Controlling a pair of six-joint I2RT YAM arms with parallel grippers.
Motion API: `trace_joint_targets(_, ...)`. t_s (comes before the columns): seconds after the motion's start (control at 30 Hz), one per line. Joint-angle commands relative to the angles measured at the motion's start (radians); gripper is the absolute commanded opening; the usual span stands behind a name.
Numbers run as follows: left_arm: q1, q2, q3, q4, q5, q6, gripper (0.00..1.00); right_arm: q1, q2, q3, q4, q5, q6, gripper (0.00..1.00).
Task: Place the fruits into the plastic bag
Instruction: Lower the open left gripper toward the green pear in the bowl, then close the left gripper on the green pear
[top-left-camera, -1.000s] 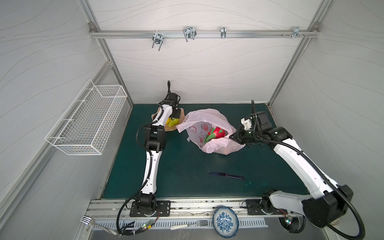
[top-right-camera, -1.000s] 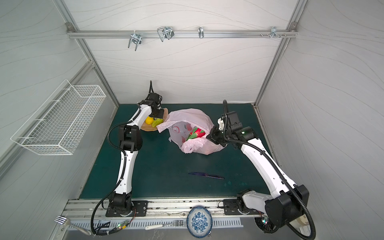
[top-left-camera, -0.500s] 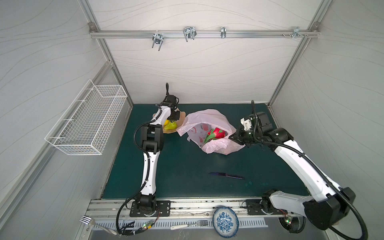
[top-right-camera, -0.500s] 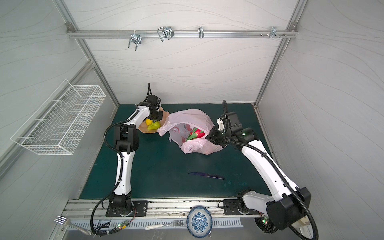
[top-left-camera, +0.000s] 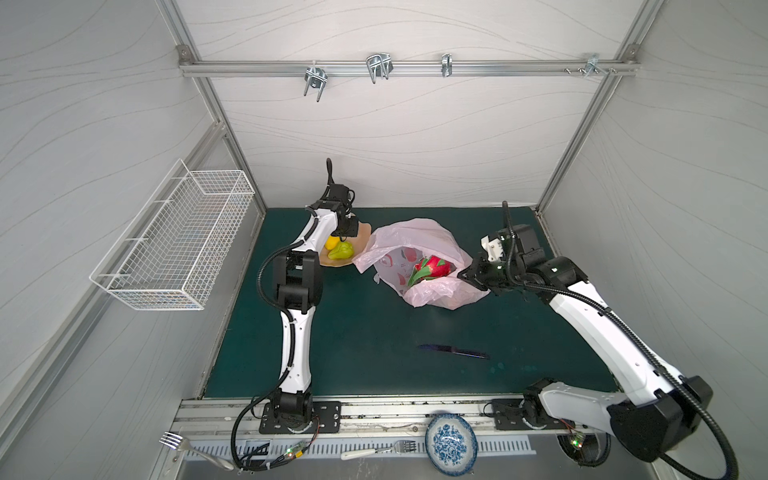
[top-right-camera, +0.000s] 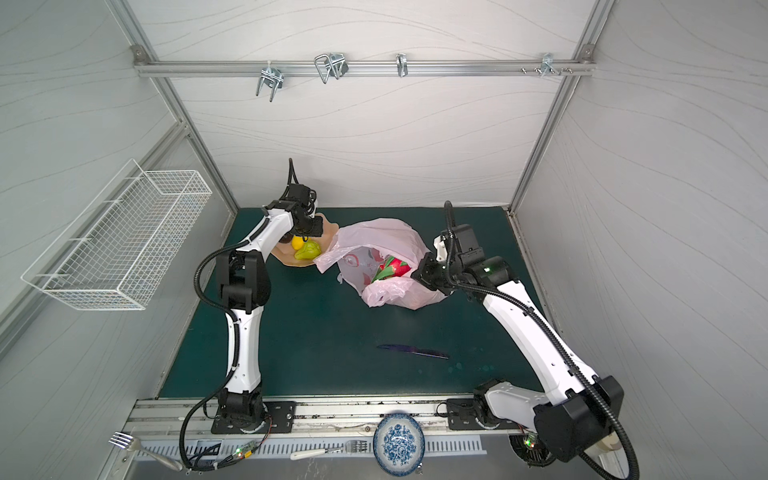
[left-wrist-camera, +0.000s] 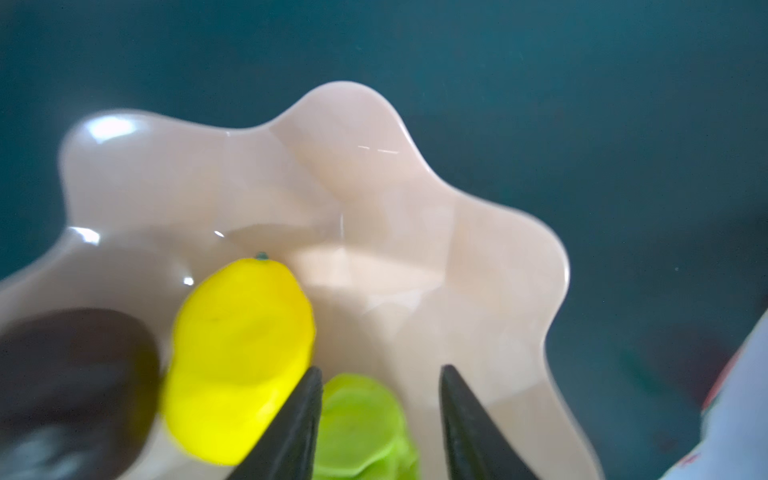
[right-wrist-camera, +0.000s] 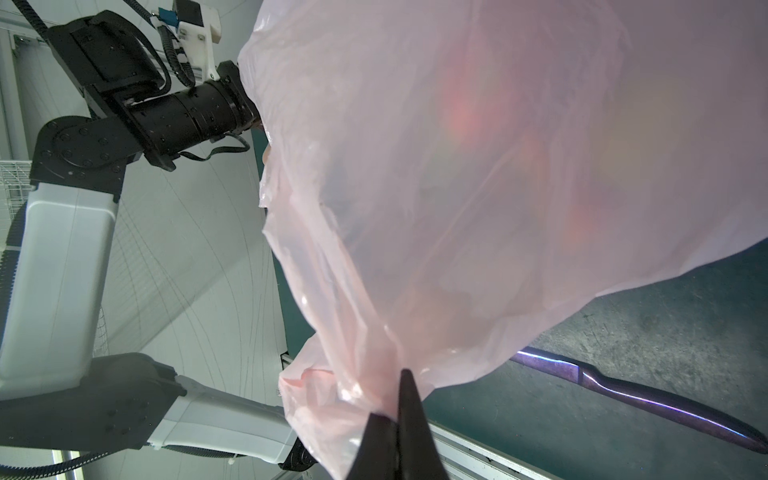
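right gripper: jaws pinched bag edge | bag: pink, translucent, red blurs inside | knife: lay on mat near bag | left arm: reached behind bag

Brown fruit blurred, cropped by edge; green pear cropped too.

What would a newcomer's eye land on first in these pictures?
Most likely the pale pink translucent plastic bag crumpled at the centre, a red-green toy dragon fruit showing in its mouth while the right tool pinches its edge. Next, the bright yellow toy lemon and green toy pear in the peach scalloped bowl beside the bag, under the open left tool.
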Motion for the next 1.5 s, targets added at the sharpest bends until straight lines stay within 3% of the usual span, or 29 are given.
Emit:
trace_joint_targets(0.0,0.008,-0.075,-0.049,0.004,-0.006,-0.035,0.66,0.007,-0.023,0.001,-0.022,0.015,0.009,0.0)
trace_joint_targets(0.17,0.008,-0.099,-0.124,0.011,-0.029,-0.05,0.75,0.007,-0.021,0.003,-0.017,0.014,0.009,0.0)
trace_joint_targets(0.53,0.008,-0.049,-0.135,-0.024,-0.098,-0.079,0.76,0.007,-0.018,0.007,-0.014,0.008,0.009,0.0)
trace_joint_targets(0.9,0.005,-0.009,-0.138,-0.033,-0.082,-0.095,0.74,0.007,-0.015,0.009,-0.013,0.005,0.008,0.0)
trace_joint_targets(1.03,0.0,0.004,-0.136,-0.039,-0.071,-0.097,0.69,0.007,-0.013,0.009,-0.009,0.007,0.008,0.0)
trace_joint_targets(1.2,-0.003,-0.01,-0.149,-0.034,-0.069,-0.101,0.49,0.007,-0.013,0.009,-0.01,0.007,0.01,0.0)
trace_joint_targets(1.47,-0.004,-0.071,-0.153,-0.041,-0.063,-0.089,0.32,0.007,-0.012,0.015,-0.009,0.012,0.01,0.0)
